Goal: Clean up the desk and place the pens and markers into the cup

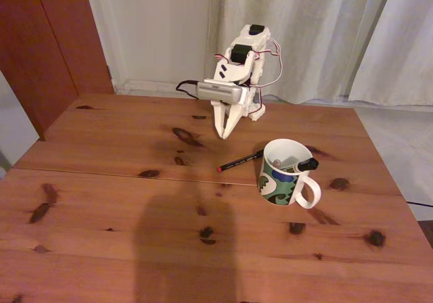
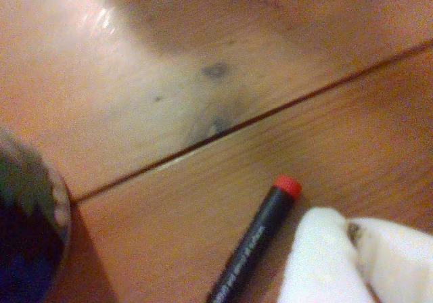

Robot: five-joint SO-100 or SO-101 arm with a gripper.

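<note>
Fixed view, nearest zone: bare desk (image 1: 101, 249), reddish-brown wood with dark knots, a broad soft shadow across the front middle. A seam runs left to right across the boards, a little over halfway back.

Cup (image 1: 284, 174): white mug standing upright on the right of centre, on the seam. Loop handle faces the front right. Green, blue and dark pattern wraps the lower body. Inside it lean a white marker with a black cap (image 1: 306, 162), cap end resting over the right rim, and something more, too small to identify.

Black pen (image 1: 240, 161): lies flat on the desk just left of the cup, red tip pointing front-left, the other end close to the cup wall; whether it touches, cannot tell. Wrist view shows the same black pen (image 2: 254, 245) with pale print along the barrel, too blurred to read, and the red tip near the seam. The cup's patterned wall (image 2: 27, 235) sits at that view's left edge.

Gripper (image 1: 226, 130): white fingers pointing down, tips well above the desk, behind the pen and apart from it. The fingers look close together and hold nothing; exact gap not clear. One white fingertip (image 2: 318, 262) sits beside the pen barrel in the wrist view.

Behind: white arm, red wiring, pale curtains, a dark wooden door at left.
</note>
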